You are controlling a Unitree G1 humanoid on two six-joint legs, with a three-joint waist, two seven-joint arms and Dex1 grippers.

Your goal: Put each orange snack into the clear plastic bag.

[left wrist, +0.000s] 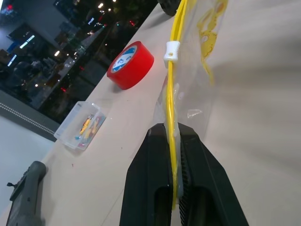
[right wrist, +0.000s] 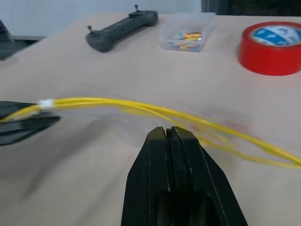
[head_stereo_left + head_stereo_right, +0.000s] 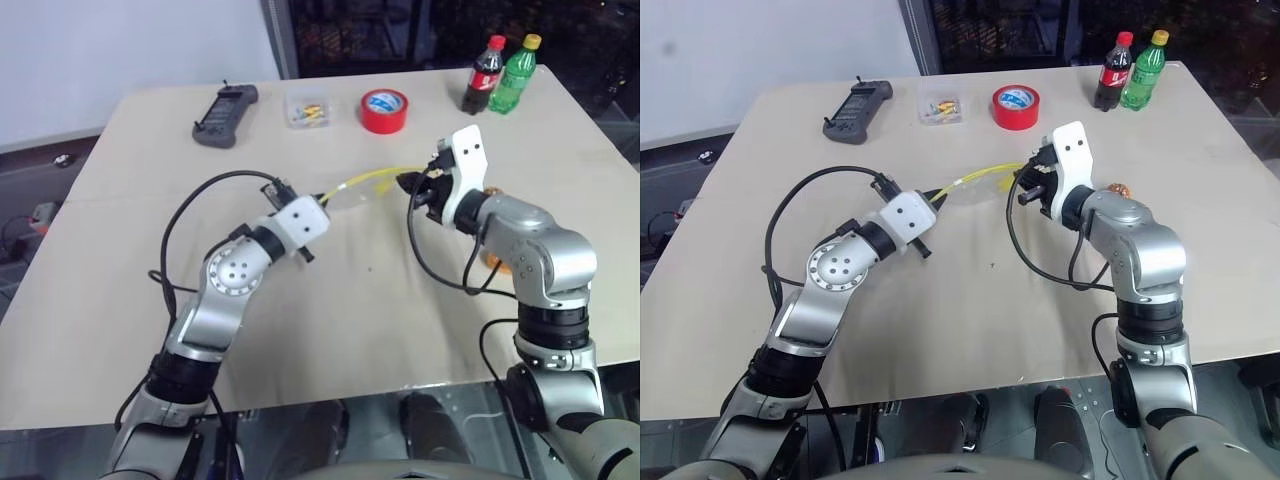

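Note:
The clear plastic bag (image 3: 372, 182) hangs over the table (image 3: 330, 330), stretched between my two grippers, and its yellow seal strip (image 1: 170, 89) bows upward. My left gripper (image 1: 172, 128) is shut on one end of that strip. My right gripper (image 2: 167, 128) is shut at the bag's other side, tips against the clear film just under the strip, which splits into two lines there. One orange snack (image 3: 1118, 188) lies on the table behind my right forearm. An orange bit (image 3: 490, 262), mostly hidden, peeks out beside that forearm.
At the table's far side stand a red tape roll (image 3: 384, 110), a small clear box of coloured bits (image 3: 306, 108), a black controller (image 3: 225, 115), a cola bottle (image 3: 484, 75) and a green bottle (image 3: 515, 75). Black cables loop beside both arms.

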